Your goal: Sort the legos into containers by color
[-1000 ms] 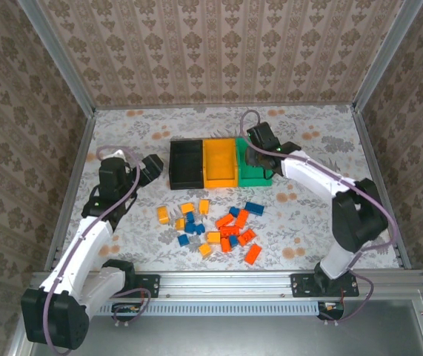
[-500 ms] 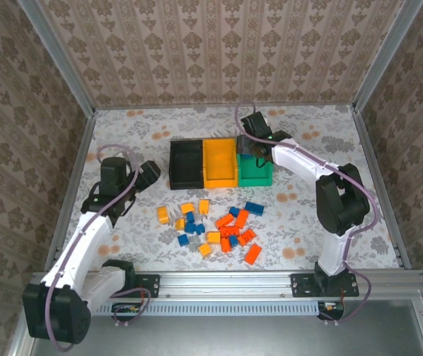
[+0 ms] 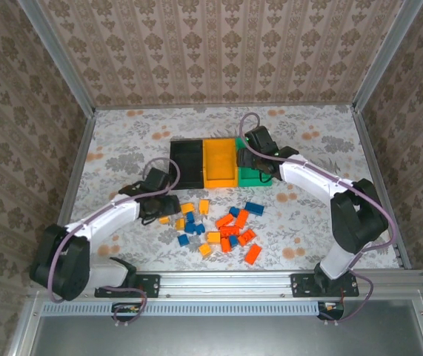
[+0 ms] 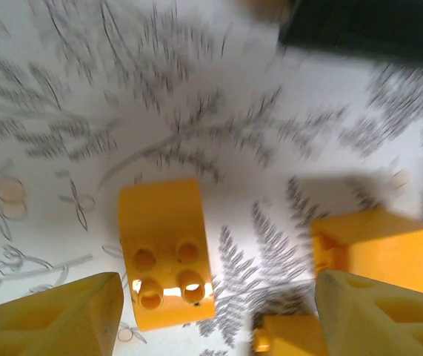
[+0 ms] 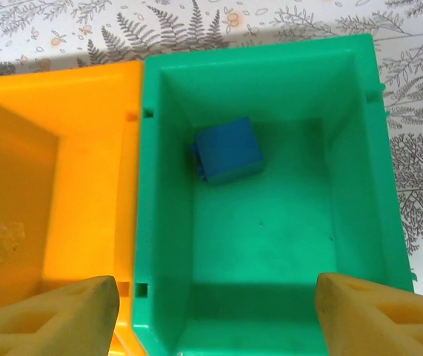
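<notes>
The legos lie scattered in the table's middle: yellow-orange [image 3: 204, 206], red-orange [image 3: 253, 254] and blue [image 3: 254, 208] bricks. Behind them stand the containers in a row: black [image 3: 187, 165], yellow-orange [image 3: 220, 163] and green [image 3: 255, 178]. My left gripper [image 3: 161, 213] is low over the pile's left edge and open [image 4: 218, 319]. A yellow four-stud brick [image 4: 168, 252] lies between its fingers, close to the left one [image 4: 48, 315]. My right gripper [image 3: 260, 165] hovers open and empty [image 5: 215, 319] over the green bin [image 5: 270, 245]. One blue brick [image 5: 228, 150] lies inside that bin.
Two more yellow bricks [image 4: 389, 248] [image 4: 292, 337] lie close to the left gripper's right finger. The black bin's wall [image 4: 359, 30] is just beyond. Metal frame rails [image 3: 78, 170] and papered walls close in the table.
The left arm has swung in from the table's left side and come down over the yellow brick at the pile's edge. The right gripper has stayed over the green bin, shifting slightly.
</notes>
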You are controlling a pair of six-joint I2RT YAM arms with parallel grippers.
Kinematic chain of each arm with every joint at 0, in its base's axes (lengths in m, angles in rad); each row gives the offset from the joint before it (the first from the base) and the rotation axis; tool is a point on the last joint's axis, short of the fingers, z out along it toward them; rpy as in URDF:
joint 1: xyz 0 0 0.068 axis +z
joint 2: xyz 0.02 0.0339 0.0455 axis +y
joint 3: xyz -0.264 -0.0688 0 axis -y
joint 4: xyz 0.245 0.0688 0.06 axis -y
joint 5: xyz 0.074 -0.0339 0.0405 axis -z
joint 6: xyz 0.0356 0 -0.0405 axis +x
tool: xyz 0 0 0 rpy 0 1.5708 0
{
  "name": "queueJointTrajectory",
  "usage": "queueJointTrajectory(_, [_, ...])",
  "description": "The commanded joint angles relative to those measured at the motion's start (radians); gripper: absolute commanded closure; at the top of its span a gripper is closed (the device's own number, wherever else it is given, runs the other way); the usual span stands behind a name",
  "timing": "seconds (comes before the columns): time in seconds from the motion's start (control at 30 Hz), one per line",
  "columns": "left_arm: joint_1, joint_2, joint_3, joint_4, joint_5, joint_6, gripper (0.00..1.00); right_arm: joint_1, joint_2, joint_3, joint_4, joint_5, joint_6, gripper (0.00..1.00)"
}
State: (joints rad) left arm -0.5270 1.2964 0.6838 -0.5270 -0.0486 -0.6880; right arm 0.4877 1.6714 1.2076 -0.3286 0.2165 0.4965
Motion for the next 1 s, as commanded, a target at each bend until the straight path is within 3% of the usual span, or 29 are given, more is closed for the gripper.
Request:
queueJointTrajectory(0.0, [-0.029,0.045,-0.015,-0.024,-0.064,-0.017,0.33,-0.003,-0.057,-0.026,0.036,-0.007,0.011,0.28])
queueJointTrajectory(0.37, [-0.018,0.126,-0.035,0.032,-0.149,0.006,0.41,-0.003,-0.106,-0.058,0.053,-0.008,0.010,0.28])
queueJointTrajectory(0.57, [-0.016,0.137,-0.044,0.073,-0.124,0.017,0.58,-0.006,-0.115,-0.066,0.049,0.001,0.005,0.28])
queueJointTrajectory(0.77, [-0.021,0.030,-0.036,0.036,-0.095,0.009,0.69,-0.009,-0.121,-0.066,0.045,0.000,0.013,0.29])
queueJointTrajectory(0.97, [-0.006,-0.117,0.112,0.024,-0.086,0.040,0.69,-0.009,-0.140,-0.081,0.048,-0.002,0.023,0.29])
